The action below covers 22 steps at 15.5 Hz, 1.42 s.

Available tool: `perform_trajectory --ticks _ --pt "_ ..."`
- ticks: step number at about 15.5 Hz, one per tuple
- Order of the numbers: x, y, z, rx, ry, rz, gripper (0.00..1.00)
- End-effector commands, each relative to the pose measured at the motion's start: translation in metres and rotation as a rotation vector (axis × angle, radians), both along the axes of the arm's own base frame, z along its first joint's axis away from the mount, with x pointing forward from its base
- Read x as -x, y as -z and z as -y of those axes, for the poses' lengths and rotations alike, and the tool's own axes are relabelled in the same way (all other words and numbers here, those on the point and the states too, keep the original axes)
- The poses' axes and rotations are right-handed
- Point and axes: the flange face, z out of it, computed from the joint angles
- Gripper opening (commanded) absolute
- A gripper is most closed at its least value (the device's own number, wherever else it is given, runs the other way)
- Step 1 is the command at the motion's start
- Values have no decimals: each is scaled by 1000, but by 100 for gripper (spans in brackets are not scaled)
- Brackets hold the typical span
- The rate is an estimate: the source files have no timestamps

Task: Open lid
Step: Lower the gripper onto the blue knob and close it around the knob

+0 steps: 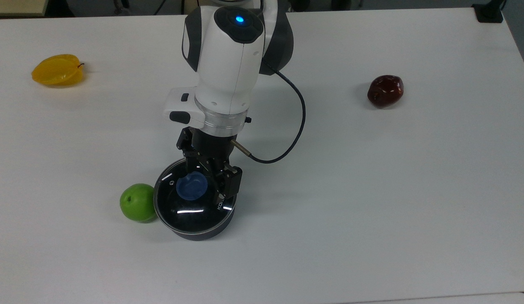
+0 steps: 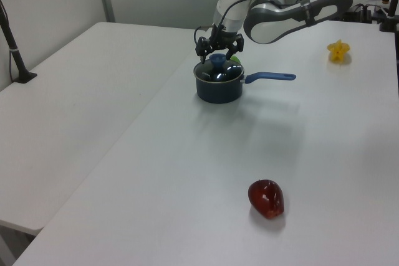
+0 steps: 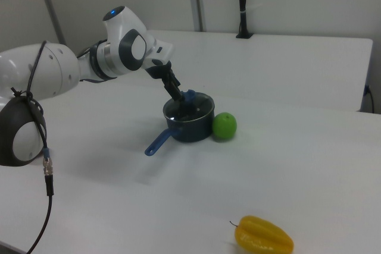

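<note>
The lid [image 1: 190, 207] sat closed on the dark saucepan [image 2: 218, 88], whose wall showed as a narrow band below the rim in the top view. Its blue knob [image 1: 191, 185] stood at the centre, and the lettering near the rim was partly covered by a finger, so just the first letters could be read. The small steam vent appeared as a dot at the top view's left of the knob.

The gripper [image 1: 204, 179] hung directly over the lid with its fingers spread apart, one on either side of the knob and not closed on it; in the left view they straddled the knob [image 2: 217, 59] at about its height. Whether the fingertips touched the glass could not be made out. The saucepan's long blue handle [image 2: 269, 77] pointed to the left view's right; in the top view it lay hidden beneath the arm.

A green apple [image 1: 137, 202] rested against the saucepan at the top view's left, and in the left view it was mostly hidden behind the pan. On the white counter [image 1: 371, 190], well apart from the pan, lay a yellow starfruit [image 1: 58, 70] and a dark red fruit [image 1: 385, 90]. A black cable [image 1: 295, 126] looped from the wrist.
</note>
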Motion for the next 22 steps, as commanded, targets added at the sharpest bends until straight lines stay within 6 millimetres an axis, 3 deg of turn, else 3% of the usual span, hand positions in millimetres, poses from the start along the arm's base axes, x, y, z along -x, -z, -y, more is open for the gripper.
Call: perform_trajectory --ticks 1,6,8,11,22 --pt "-4 2 -1 17 19 7 94" --pt "5 -4 7 37 53 -64 97" --pt "11 -18 10 41 71 -89 97" --pt "13 -23 14 41 88 -100 97" --pt "0 -6 19 55 119 -16 96"
